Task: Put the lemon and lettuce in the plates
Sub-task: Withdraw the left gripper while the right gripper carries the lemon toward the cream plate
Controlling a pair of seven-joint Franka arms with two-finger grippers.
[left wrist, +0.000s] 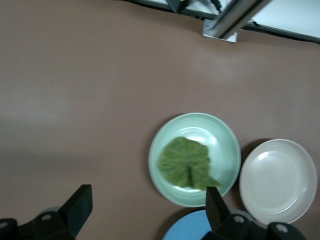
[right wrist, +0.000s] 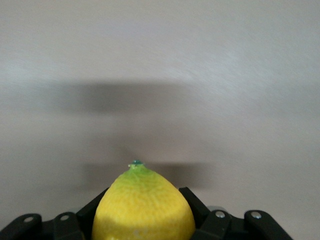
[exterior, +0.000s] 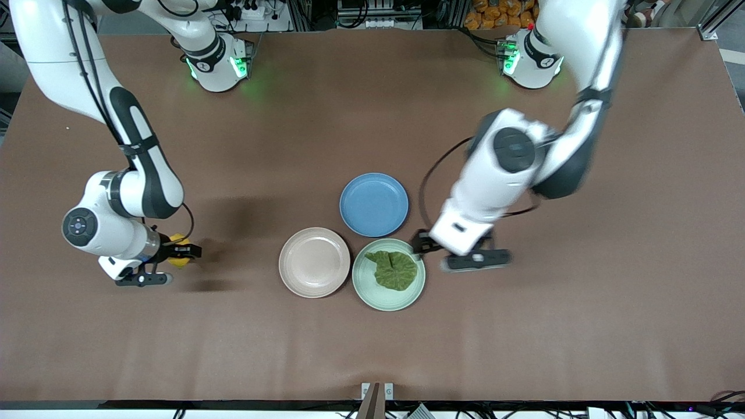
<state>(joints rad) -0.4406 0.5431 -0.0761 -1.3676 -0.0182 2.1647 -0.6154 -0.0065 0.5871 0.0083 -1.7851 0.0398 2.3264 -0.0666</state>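
Front view: lettuce (exterior: pixel 396 269) in mint plate (exterior: pixel 364 291)

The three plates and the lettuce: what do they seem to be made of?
The plates, beige-pink plate, mint plate and blue plate, look like matte plastic or glazed ceramic: even pastel colour, soft highlights. The lettuce is dull, wrinkled and veined; real leaf or soft imitation, I cannot tell.

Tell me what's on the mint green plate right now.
Only the lettuce lies on the mint green plate. The plate surface under the leaf is covered, so anything beneath cannot be seen.
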